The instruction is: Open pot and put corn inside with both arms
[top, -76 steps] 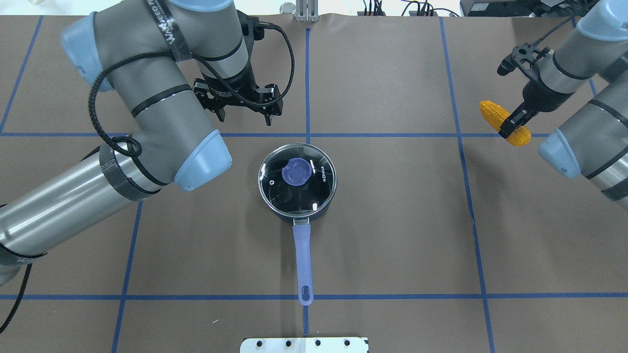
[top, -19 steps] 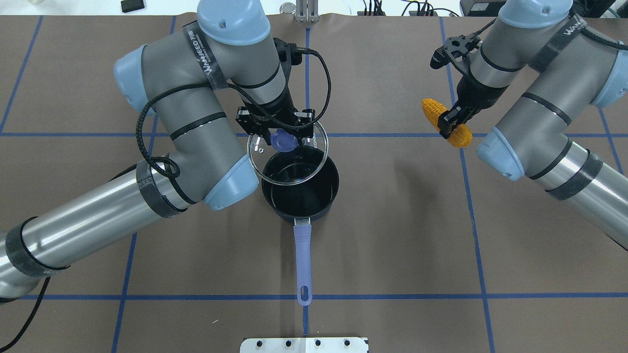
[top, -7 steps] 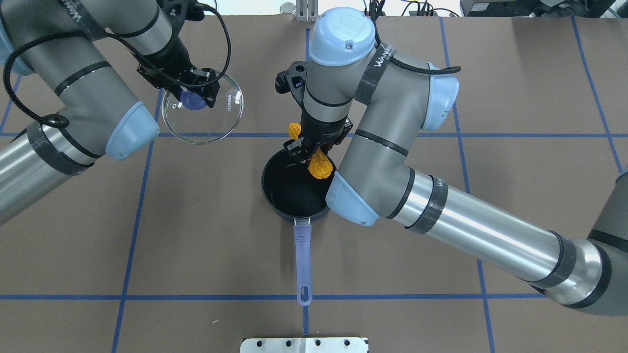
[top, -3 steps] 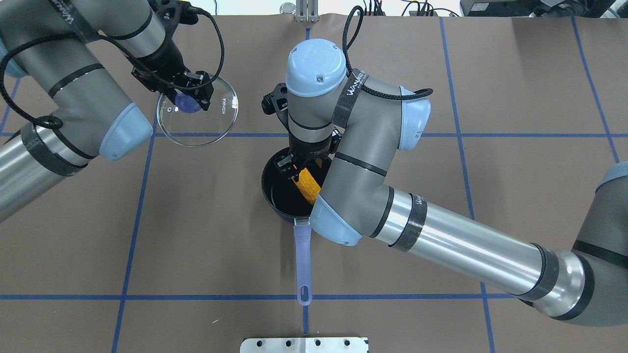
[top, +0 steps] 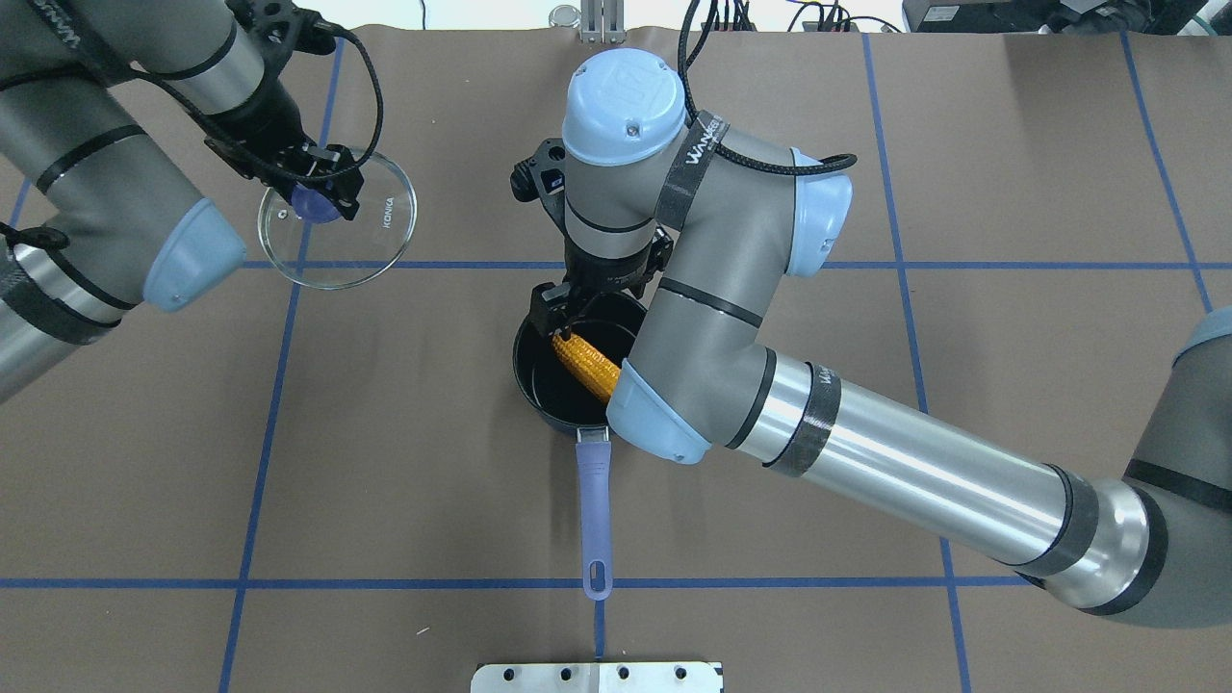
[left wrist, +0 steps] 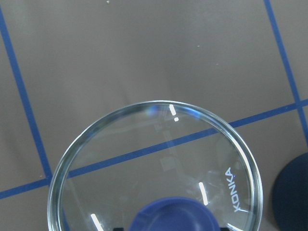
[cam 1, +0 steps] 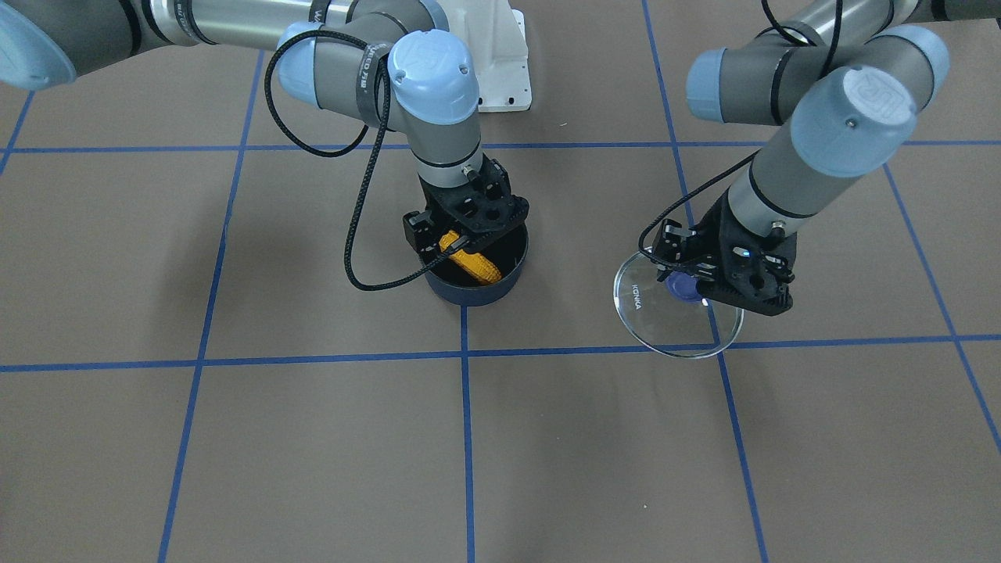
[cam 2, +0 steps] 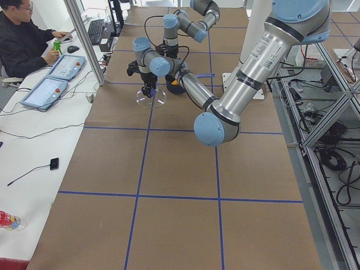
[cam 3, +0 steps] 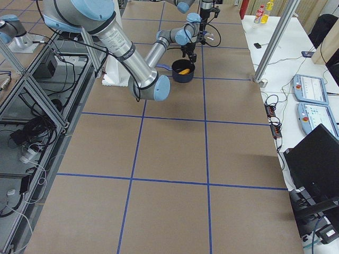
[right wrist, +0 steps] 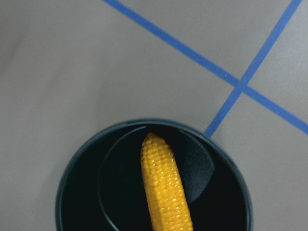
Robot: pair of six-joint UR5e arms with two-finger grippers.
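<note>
The navy pot (top: 525,371) stands open at the table's middle, its lavender handle (top: 595,500) pointing toward the robot. The corn (top: 585,366) lies inside it, also seen in the right wrist view (right wrist: 163,183) and the front view (cam 1: 471,264). My right gripper (top: 577,313) hovers just above the pot's far rim, open and empty, apart from the corn. My left gripper (top: 313,192) is shut on the blue knob (cam 1: 687,288) of the glass lid (top: 356,245) and holds it off to the pot's left, above the table. The lid fills the left wrist view (left wrist: 159,159).
Blue tape lines grid the brown table. A metal plate (top: 597,677) sits at the near edge. The right arm's elbow (top: 664,414) overhangs the pot's right side. A seated operator (cam 2: 22,39) and control tablets (cam 2: 42,93) are beyond the table's far side.
My right gripper lowered the corn into the pot, let go of it and rose slightly. My left arm carried the lid further left, away from the pot.
</note>
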